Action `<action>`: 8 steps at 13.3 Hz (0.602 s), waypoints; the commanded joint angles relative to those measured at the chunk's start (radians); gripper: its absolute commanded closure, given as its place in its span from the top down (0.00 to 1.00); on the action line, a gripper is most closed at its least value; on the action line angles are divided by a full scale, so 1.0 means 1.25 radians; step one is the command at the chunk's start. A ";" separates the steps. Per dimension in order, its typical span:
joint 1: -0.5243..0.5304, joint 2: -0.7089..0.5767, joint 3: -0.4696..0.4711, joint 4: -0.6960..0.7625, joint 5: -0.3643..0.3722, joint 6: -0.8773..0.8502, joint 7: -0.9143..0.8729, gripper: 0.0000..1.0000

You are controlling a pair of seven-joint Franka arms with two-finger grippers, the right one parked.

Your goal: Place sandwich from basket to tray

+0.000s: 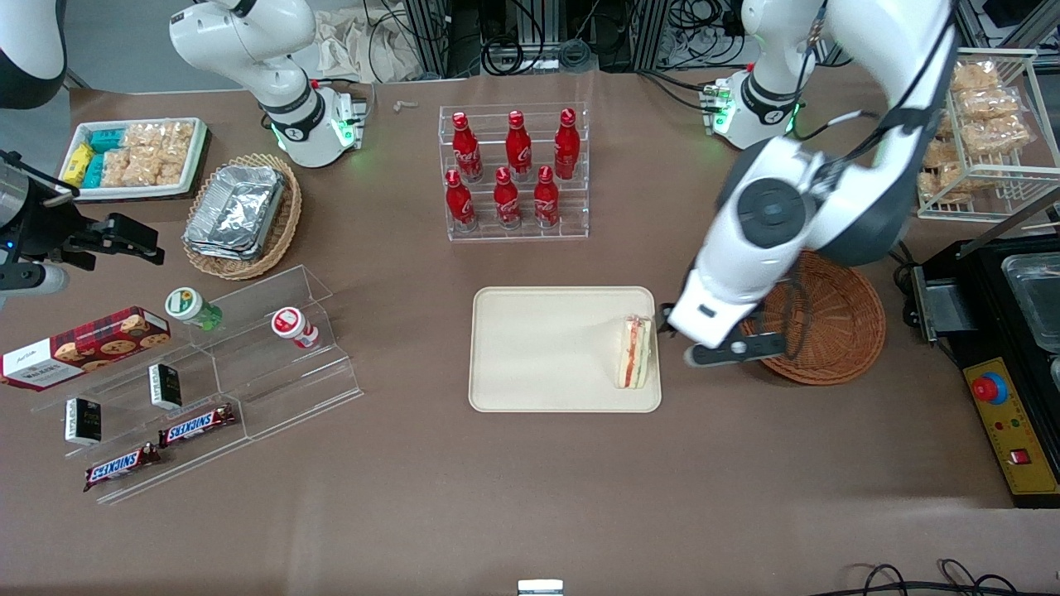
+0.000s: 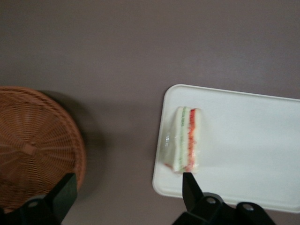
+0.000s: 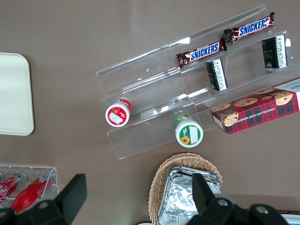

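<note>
1. The gripper [image 2: 126, 194] has its two black fingers [image 2: 191, 187] spread wide apart with nothing between them. In the wrist view one finger tip sits just beside the sandwich's near corner, and the other is over the rim of the basket [image 2: 33, 145].
2. The sandwich [image 1: 636, 352] lies on its side on the tray [image 1: 546, 348], close to the tray edge at the working arm's end, with its red and green filling showing. It is free of the fingers.
3. The basket [image 1: 836, 327] is a round reddish-brown wicker one, just beside the tray toward the working arm's end of the table. No food shows in the part of it that is visible.
4. Judged from this, the placing looks done and the step in hand is the retreat. A good retreat would lift straight up with the fingers kept apart, so that the finger nearest the sandwich does not drag or tip it off the tray's edge.
5. The gripper [image 1: 675, 331] hangs high over the gap between tray and basket, and the white forearm slopes up from it, above the basket, toward its base farther from the front camera.
</note>
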 commanded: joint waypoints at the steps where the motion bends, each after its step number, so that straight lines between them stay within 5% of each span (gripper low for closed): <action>1: -0.005 -0.131 0.109 -0.057 -0.078 -0.077 0.210 1.00; 8: -0.006 -0.245 0.327 -0.040 -0.112 -0.239 0.667 1.00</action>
